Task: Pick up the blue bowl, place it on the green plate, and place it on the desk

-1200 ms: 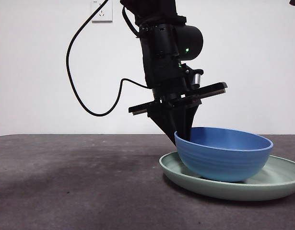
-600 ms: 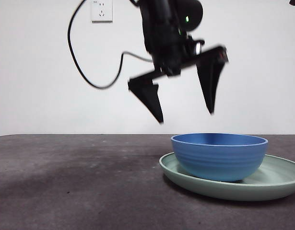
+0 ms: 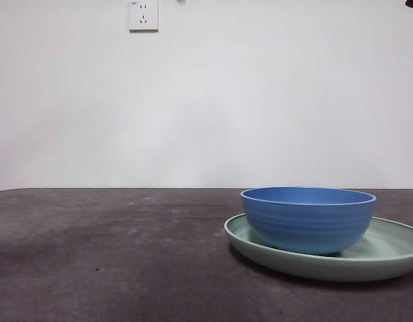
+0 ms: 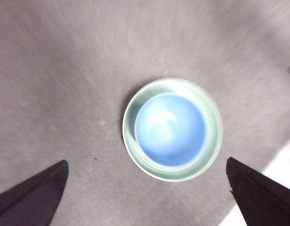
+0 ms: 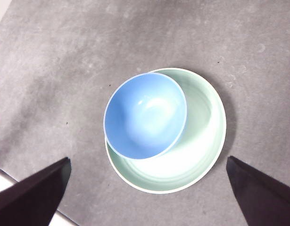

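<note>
Upright, the blue bowl [image 3: 308,219] sat mouth-up inside the green plate [image 3: 394,258]; being round, it showed no long axis and no facing direction. Its rim ran level in the front view. From above in the right wrist view the bowl [image 5: 145,115] lay off-centre in the plate [image 5: 201,155], its rim reaching the plate's edge on one side and a broad crescent of glossy green left bare on the other. The plate rested flat on the desk [image 3: 112,255], at the right of the front view and fairly near.

Against half a second earlier: the dark arm that hung above the bowl with jaws spread had gone from the front view. Bowl and plate had not shifted. One second earlier the bowl was tilted with a jaw at its rim; it now sat level.

Left gripper [image 4: 147,197] was high over the dishes, jaws spread wide, holding nothing; that view was motion-blurred. Right gripper [image 5: 149,197] likewise looked down from well above, jaws wide apart, empty.

Desk dark grey-brown, matte, pale-specked. Plain white wall [image 3: 260,100] behind, with a white socket [image 3: 143,15] at upper left.
</note>
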Robot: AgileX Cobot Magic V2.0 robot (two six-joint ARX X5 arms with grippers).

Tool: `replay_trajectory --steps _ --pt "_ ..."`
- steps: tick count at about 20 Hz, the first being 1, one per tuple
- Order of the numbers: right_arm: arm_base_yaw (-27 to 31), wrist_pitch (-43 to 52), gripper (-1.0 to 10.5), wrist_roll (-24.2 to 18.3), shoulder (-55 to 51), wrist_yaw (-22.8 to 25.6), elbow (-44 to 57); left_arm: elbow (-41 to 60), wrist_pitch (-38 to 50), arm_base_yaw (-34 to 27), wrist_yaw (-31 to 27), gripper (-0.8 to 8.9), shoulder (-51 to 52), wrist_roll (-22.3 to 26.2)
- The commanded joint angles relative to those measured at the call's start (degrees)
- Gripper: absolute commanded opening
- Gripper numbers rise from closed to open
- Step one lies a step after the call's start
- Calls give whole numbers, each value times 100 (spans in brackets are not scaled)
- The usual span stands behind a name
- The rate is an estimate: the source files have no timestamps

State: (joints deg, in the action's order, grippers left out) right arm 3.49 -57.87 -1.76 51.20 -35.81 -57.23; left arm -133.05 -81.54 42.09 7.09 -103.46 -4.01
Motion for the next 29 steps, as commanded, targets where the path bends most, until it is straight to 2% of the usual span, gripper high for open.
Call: replay_trajectory --steps 1,6,8,11,13,17,20,23,26,29 --pt "7 -9 551 -81 26 -13 -96 229 -249 52 -149 625 671 146" --pt "2 -11 551 -81 28 -15 -96 1764 -157 50 -328 625 2387 192" --pt "2 -7 551 -81 39 -15 -96 2933 420 52 -326 625 3217 140" --pt "2 -55 551 -39 44 -9 -96 4878 1744 52 -326 626 4634 149" --pt "2 -251 551 -35 74 37 -94 5851 2225 50 -326 626 5427 146" --pt "-39 -651 551 -28 431 640 -94 7259 2649 50 -326 626 6575 109" --pt "-168 -750 551 -22 1025 887 -94 7750 2667 52 -326 625 6964 11" --pt "-389 -437 550 -20 1681 1115 -94 7779 2625 52 -326 626 7012 11" --pt "-544 -76 528 -26 2352 1836 -94 7779 2575 52 -326 626 7012 -11" --pt "-605 461 497 -39 2881 1904 -94 7779 2577 52 -326 626 7018 -17"
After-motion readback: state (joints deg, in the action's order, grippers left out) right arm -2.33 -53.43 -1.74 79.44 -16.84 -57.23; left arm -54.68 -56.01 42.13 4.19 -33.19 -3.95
